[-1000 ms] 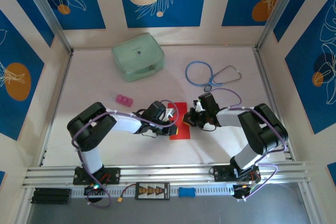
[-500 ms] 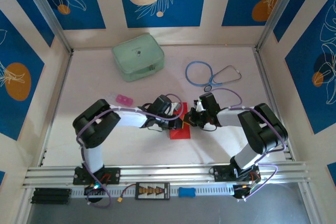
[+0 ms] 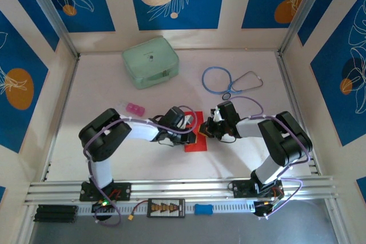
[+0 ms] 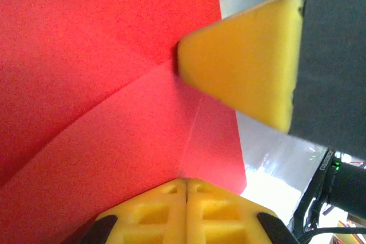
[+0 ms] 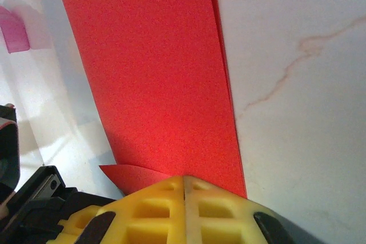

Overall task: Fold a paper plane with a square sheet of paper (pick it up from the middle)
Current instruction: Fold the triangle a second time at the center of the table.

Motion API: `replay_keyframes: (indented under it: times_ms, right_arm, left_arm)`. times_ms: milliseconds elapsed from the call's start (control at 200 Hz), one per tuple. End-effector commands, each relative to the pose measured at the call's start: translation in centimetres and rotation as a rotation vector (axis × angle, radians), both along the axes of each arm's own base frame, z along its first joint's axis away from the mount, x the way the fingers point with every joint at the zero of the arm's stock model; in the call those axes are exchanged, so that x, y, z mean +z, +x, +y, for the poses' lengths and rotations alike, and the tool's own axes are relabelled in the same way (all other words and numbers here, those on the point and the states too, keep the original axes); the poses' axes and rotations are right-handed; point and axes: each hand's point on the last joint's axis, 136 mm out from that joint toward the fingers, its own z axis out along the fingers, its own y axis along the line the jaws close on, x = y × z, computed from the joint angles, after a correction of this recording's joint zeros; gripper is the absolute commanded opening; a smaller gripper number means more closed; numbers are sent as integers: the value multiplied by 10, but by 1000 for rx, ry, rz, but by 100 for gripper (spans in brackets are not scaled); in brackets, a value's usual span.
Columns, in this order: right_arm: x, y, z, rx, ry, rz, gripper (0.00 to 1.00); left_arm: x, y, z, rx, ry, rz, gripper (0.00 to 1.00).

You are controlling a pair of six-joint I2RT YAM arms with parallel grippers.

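Wearing rounded black joint housings and smooth white link covers on the left arm point(image 3: 140, 131) and the right arm point(image 3: 251, 127) alike. Trailing thin purple cables point(image 3: 86, 150) in loose loops beside both arms. Standing on squat black bases point(image 3: 106, 190) with small wires bunched around them. Carrying bright yellow pads on the left gripper point(image 4: 186, 184), moulded with a grid of square pockets and edged at the corners by dark finger bodies. Showing the same pocketed yellow moulding on the right gripper point(image 5: 184, 180). Presenting one finger point(image 4: 246, 67) side-on in the left wrist view as a blunt yellow wedge bonded to a dark grey backing.
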Motion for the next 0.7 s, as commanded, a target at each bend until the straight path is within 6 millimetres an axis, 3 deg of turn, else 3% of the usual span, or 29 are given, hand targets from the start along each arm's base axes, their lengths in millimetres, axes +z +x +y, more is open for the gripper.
replay_keyframes:
  times_ms: [0, 460, 695]
  right_arm:
    - [-45, -25, -29, -47, -149, 123, 0]
    - [-44, -24, -28, -43, -145, 123, 0]
    - [-38, -22, -25, -32, -140, 113, 0]
  left_arm:
    - [-17, -20, 25, -17, 89, 64, 4]
    - [-37, -59, 72, -14, 171, 118, 3]
    - [-20, -64, 73, -28, 124, 90, 1]
